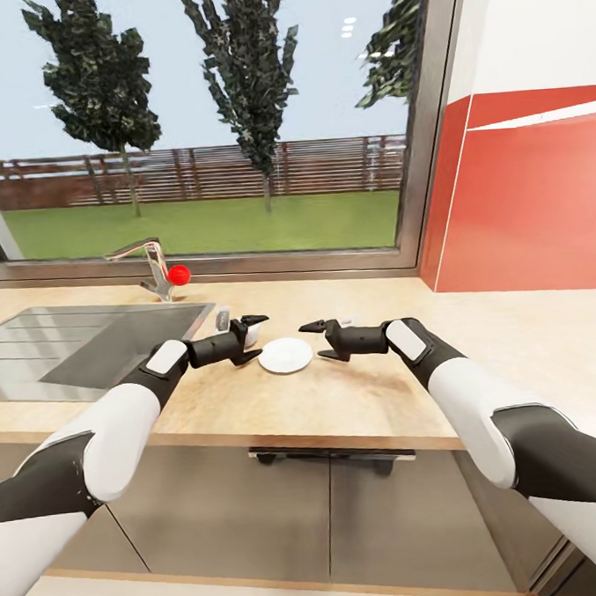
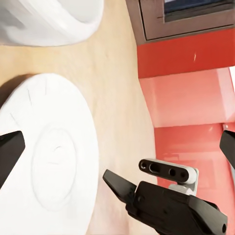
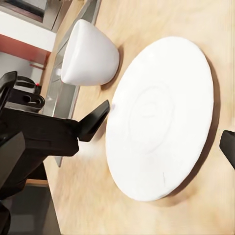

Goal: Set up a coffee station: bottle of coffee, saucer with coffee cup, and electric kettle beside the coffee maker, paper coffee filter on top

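Grippers, left [image 1: 258,329] and right [image 1: 311,337], both released, are flanking the saucer [image 1: 285,355] at frame centre; the coffee cup [image 3: 92,54] needs lifting onto it.

Bright, even daylight fills the head view, coming through the wide window [image 1: 199,128] beyond the table [image 1: 512,338] — shadows are soft and short, a faint dark patch just under each hand and a thin one at the near rim of the saucer [image 1: 286,355]. The trees outside look jagged and blocky, and the window frame leans toward the right edge, a wide-lens bend. In both wrist views the saucer and the coffee cup [image 3: 90,55] are slightly soft at close range, with a pale sheen on the red wall panel [image 2: 191,112].
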